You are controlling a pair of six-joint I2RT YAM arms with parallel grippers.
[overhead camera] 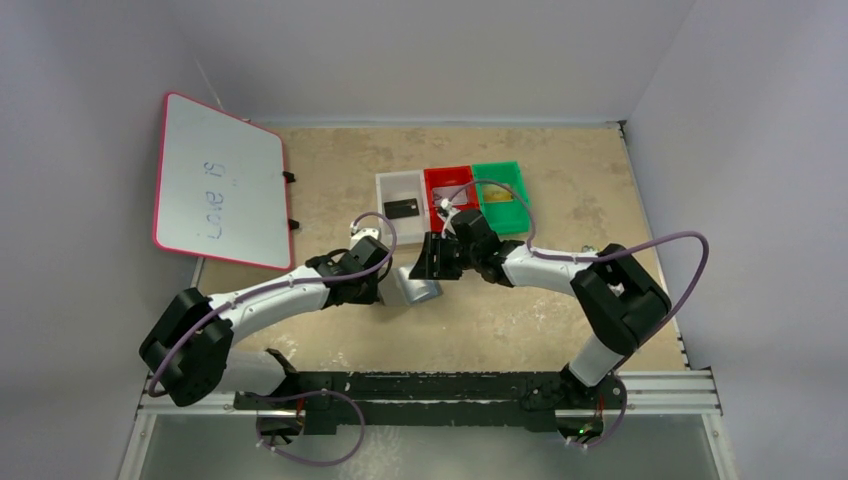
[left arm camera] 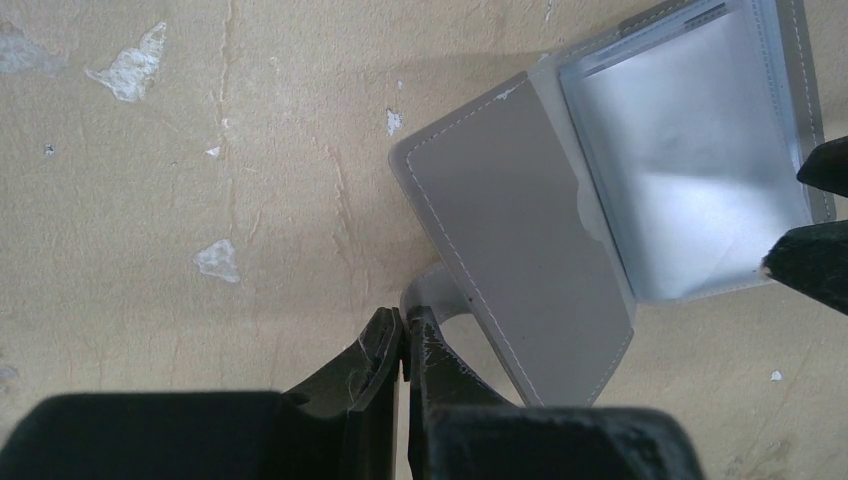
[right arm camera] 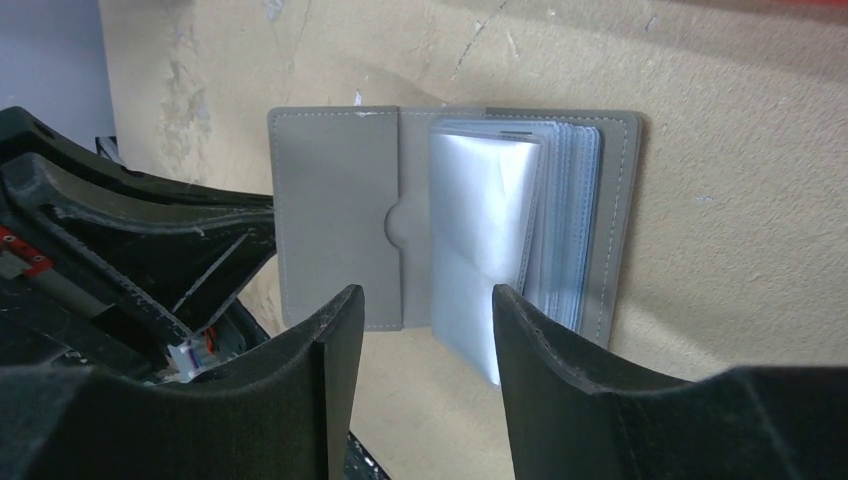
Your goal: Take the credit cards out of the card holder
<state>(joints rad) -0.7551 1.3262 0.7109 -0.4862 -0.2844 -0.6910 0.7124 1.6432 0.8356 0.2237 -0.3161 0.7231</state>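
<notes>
The grey card holder [overhead camera: 418, 289] lies open on the table between my two grippers. In the left wrist view its matte cover [left arm camera: 520, 250] and shiny pockets [left arm camera: 690, 160] show. My left gripper [left arm camera: 405, 345] is shut on a thin grey tab at the holder's near edge. My right gripper [right arm camera: 420, 320] is open just above the holder [right arm camera: 335, 210], its jaws on either side of a shiny sleeve [right arm camera: 480, 230] that stands up. A black card [overhead camera: 400, 209] lies in the white tray [overhead camera: 384, 184]. A gold-yellow card [overhead camera: 498, 197] lies in the green tray [overhead camera: 500, 170]. A silvery-grey card lies in the red tray.
A red tray [overhead camera: 447, 176] sits between the white and green trays at the back. A whiteboard with a pink rim [overhead camera: 220, 180] leans at the back left. Walls close the table at left, right and back.
</notes>
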